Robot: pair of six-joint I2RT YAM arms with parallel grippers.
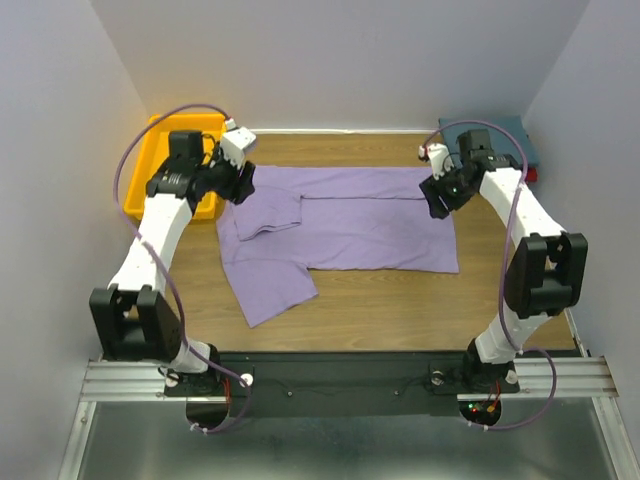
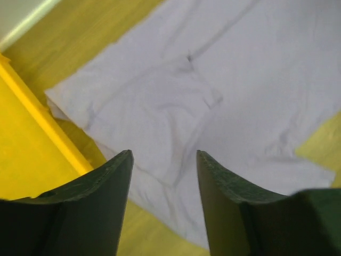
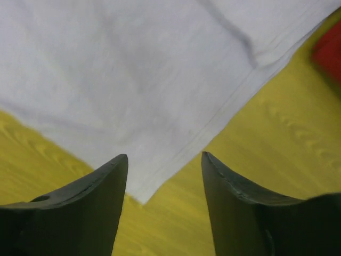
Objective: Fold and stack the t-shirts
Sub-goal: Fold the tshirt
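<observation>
One lavender-purple t-shirt [image 1: 345, 228] lies flat across the middle of the wooden tabletop [image 1: 400, 305], its long axis running left to right. It is partly folded. Near its left end a sleeve [image 1: 270, 212] lies turned over onto the body. Below that, a further portion of the cloth extends toward the near edge.

A dark teal t-shirt [image 1: 497, 133], folded into a rectangle, sits at the far right corner. A strip of a red t-shirt [image 1: 531, 175] shows at its near right edge. The teal one lies on top of the red one.

The left end effector [image 1: 240, 188] hangs over the left end of the lavender-purple t-shirt. Its fingers are spread apart with nothing between them, and the folded sleeve lies beneath the gap. The right end effector [image 1: 440, 203] hangs over the right end of the same garment, above a hem corner. Its fingers are likewise parted and grasp nothing.

A yellow-orange tray [image 1: 158, 135] stands at the far left, beside the left end effector, close to the left edge of the garment.
</observation>
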